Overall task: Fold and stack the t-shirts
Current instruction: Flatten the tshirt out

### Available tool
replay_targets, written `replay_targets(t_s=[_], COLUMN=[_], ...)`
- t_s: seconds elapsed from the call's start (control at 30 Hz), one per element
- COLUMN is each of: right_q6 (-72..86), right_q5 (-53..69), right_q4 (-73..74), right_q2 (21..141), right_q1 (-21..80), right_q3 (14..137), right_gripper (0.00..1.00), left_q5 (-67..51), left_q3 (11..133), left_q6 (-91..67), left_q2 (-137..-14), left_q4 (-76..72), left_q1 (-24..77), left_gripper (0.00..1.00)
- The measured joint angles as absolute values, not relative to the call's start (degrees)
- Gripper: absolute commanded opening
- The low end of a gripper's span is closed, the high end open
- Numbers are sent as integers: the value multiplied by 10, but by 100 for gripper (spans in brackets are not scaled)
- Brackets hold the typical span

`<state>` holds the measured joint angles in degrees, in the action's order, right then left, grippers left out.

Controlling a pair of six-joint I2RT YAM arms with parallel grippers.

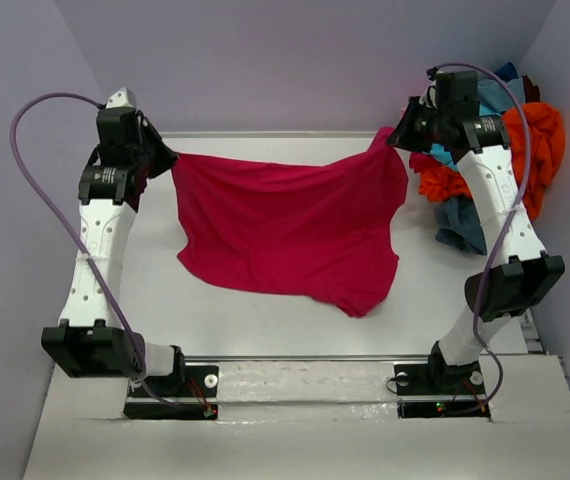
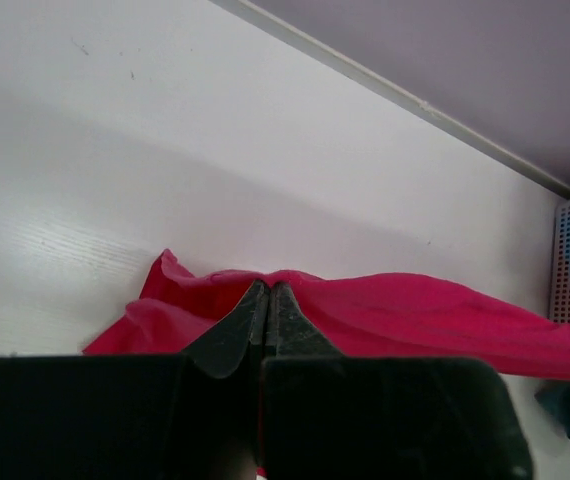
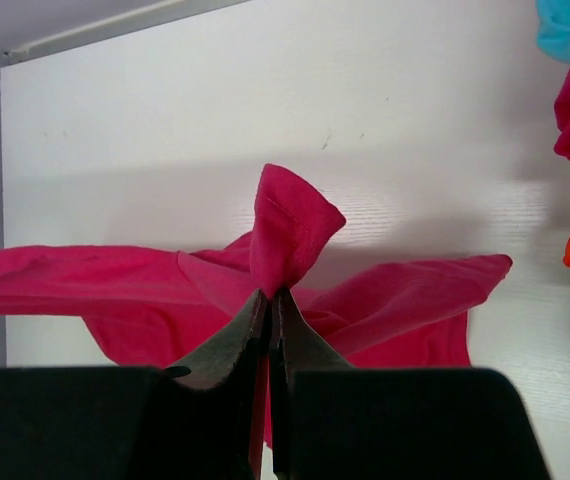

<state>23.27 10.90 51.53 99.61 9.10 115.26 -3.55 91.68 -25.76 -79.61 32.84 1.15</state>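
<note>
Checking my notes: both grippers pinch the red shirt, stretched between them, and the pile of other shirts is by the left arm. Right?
No. The pile sits by the right arm, as the top view shows. The left gripper and the right gripper do both pinch the red shirt, stretched between them.
</note>
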Motion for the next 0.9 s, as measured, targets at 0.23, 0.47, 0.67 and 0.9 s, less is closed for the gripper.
replay_targets(t_s=[0.23, 0.47, 0.67, 0.9], right_q6=[230, 229, 228, 220], right_q5=[96, 91, 88, 79], right_q4=[525, 540, 552, 585], right_q2=[901, 833, 789, 779], right_q1=[95, 110, 132, 137], right_q3=[1110, 1105, 1105, 1173], right_gripper=[7, 7, 7, 7], left_q5=[2, 35, 47, 53], left_q3=[839, 820, 804, 803], left_q6=[-257, -249, -238, -223], left_q2=[-688, -592, -520, -482], left_q4=[327, 330, 327, 323], left_q1=[18, 24, 25, 25], left_gripper=[6, 6, 6, 6])
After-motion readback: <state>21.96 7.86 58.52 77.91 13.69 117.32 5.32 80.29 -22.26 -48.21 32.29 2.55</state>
